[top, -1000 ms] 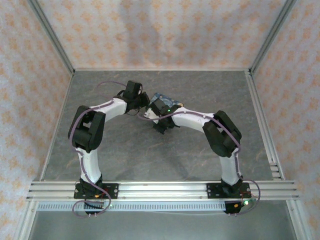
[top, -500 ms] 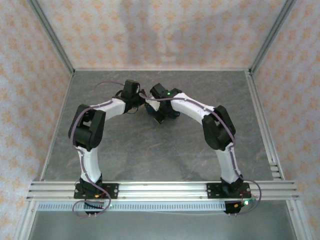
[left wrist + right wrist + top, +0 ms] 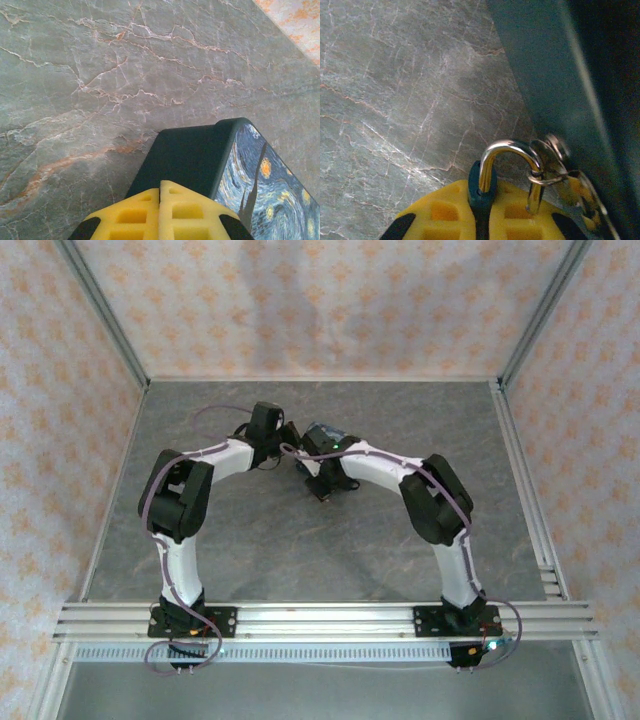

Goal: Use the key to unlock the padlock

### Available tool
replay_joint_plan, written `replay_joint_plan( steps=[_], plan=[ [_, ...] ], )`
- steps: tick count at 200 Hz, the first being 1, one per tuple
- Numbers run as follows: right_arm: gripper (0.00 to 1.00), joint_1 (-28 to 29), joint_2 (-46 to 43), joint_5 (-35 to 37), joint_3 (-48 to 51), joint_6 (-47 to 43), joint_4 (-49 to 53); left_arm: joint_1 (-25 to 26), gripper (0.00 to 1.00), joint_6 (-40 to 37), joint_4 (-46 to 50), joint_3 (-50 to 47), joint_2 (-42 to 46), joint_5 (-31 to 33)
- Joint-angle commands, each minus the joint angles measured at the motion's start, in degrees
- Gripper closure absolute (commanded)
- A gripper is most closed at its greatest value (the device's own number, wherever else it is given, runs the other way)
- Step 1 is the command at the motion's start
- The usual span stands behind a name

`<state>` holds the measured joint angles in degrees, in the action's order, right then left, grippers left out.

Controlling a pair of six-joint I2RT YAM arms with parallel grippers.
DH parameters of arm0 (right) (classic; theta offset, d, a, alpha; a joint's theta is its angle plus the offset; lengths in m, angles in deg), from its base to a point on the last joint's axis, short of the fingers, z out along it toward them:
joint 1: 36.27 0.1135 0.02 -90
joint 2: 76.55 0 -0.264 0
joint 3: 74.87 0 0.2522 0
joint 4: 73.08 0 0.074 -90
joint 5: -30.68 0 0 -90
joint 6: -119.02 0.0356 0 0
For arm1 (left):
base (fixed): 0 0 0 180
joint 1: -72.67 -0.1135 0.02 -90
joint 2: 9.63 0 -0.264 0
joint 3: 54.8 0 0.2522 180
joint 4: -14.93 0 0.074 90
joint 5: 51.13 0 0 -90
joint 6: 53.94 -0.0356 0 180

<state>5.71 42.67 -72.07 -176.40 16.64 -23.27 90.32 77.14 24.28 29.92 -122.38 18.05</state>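
Note:
In the right wrist view my right gripper is shut on the dark teal body of the padlock. Its silver shackle arches above the yellow fingers. The shackle's right leg ends free, outside the body. A small ring on that leg is part of the silvery clasp on the side of the dark blue starry-print tin. My left gripper is shut with nothing between its fingers, its tips at the tin's dark side wall. From above, both grippers meet beside the tin.
The grey marbled table lies all around. Aluminium frame posts and patterned walls close in the back and sides, and a rail runs along the near edge.
The right wrist has swung toward the back and then forward again, and part of the tin shows again behind it. The left gripper has barely moved.

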Motion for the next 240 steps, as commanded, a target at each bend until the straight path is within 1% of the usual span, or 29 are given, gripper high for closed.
replay_joint_plan(
  steps=[1,17,35,73,85,95,114,124,130,136,143,164,181,203,221,240],
  plan=[
    [0.79,0.2,-0.3,0.2,3.1,3.2,-4.9,2.9,1.0,-0.5,9.3,-2.9,-2.2,-4.2],
    [0.73,0.2,-0.8,0.2,4.5,4.5,-6.3,2.9,1.0,-0.5,9.2,-3.1,-1.9,-4.1],
    [0.7,0.2,-1.6,0.7,6.0,5.5,-7.1,3.0,1.0,-0.6,9.4,-3.1,-1.8,-4.1],
    [0.69,0.4,-3.9,3.1,9.2,6.6,-9.3,3.0,1.0,-0.7,9.6,-2.7,-1.7,-4.1],
    [0.72,0.8,-4.6,4.7,10.1,6.7,-9.8,3.0,1.0,-0.7,9.8,-2.6,-1.7,-4.0],
    [0.73,1.2,-4.7,6.1,10.2,6.7,-9.8,3.0,1.0,-0.7,9.8,-2.4,-1.7,-4.0],
    [0.68,2.1,-4.8,8.6,10.8,7.1,-9.5,3.0,1.0,-0.6,9.9,-2.3,-1.8,-4.0],
    [0.68,2.6,-4.8,9.2,11.4,7.3,-10.0,2.9,1.0,-0.6,9.9,-2.2,-1.8,-4.0],
    [0.72,2.9,-4.7,9.9,11.7,7.4,-10.1,3.0,1.0,-0.5,9.9,-2.2,-1.8,-4.0],
    [0.79,3.1,-4.6,10.6,11.7,7.7,-10.0,3.0,1.0,-0.5,9.9,-2.2,-1.8,-4.0],
    [0.86,3.3,-4.4,11.7,11.7,8.0,-9.7,3.0,1.0,-0.4,9.9,-2.2,-1.8,-4.0],
    [1.0,3.8,-5.4,14.4,13.3,8.4,-10.2,3.0,1.0,-0.4,10.0,-1.9,-1.9,-4.0],
    [1.0,3.8,-6.6,15.5,13.6,7.1,-10.4,3.0,1.0,-0.6,10.2,-1.6,-2.4,-4.4],
    [1.0,3.8,-6.8,17.0,10.3,3.4,-9.4,3.0,1.0,-0.8,10.2,-1.8,-2.5,-4.8],
    [1.0,3.8,-5.6,15.4,5.7,-0.6,-9.9,3.1,1.0,-0.5,9.4,-2.7,-2.4,-5.6],
    [1.0,3.7,-2.7,13.5,-0.8,-2.3,-9.9,3.7,1.0,0.1,8.6,-3.5,-2.3,-6.2]
  ],
)
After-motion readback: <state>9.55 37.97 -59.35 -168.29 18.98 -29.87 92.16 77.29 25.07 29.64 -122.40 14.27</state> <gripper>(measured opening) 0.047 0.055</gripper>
